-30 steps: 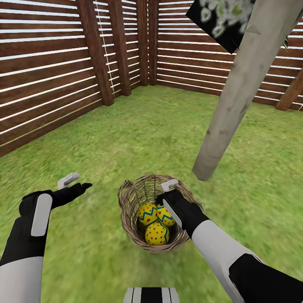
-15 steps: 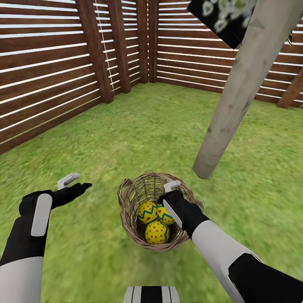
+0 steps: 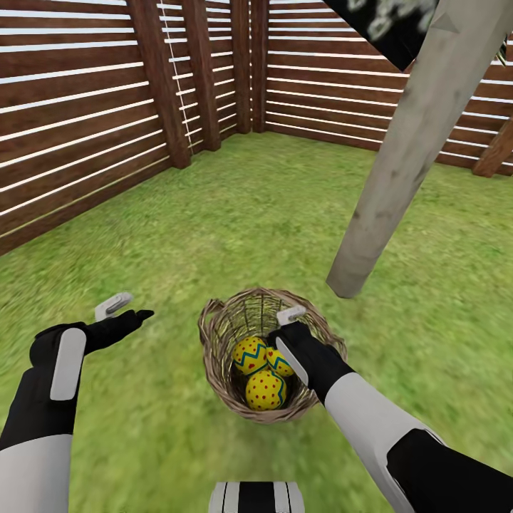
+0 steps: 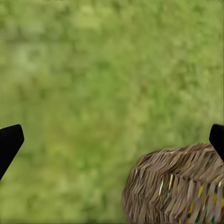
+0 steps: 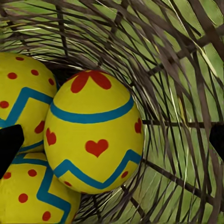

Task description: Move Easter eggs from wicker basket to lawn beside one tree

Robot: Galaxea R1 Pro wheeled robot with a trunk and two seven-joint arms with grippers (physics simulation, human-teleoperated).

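Light is bright, even, with no cast shadows. Lawn (image 3: 214, 214) texture is smeared, foliage (image 3: 388, 21) blurred; the left wrist view is soft.

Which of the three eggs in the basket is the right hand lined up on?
The egg with red hearts, lying against the basket wall. It sits centred between the right hand's open fingers; the other two eggs lie off to one side.

The right gripper (image 3: 279, 335) reaches down inside the wicker basket (image 3: 214, 349), its arm slanting in over the near rim, and its fingertips (image 5: 10, 142) stand wide apart on either side of one egg without touching it. The left gripper (image 3: 127, 312) hovers well off to the basket's left, forearm level, its fingers (image 4: 9, 143) likewise spread wide with nothing between them.
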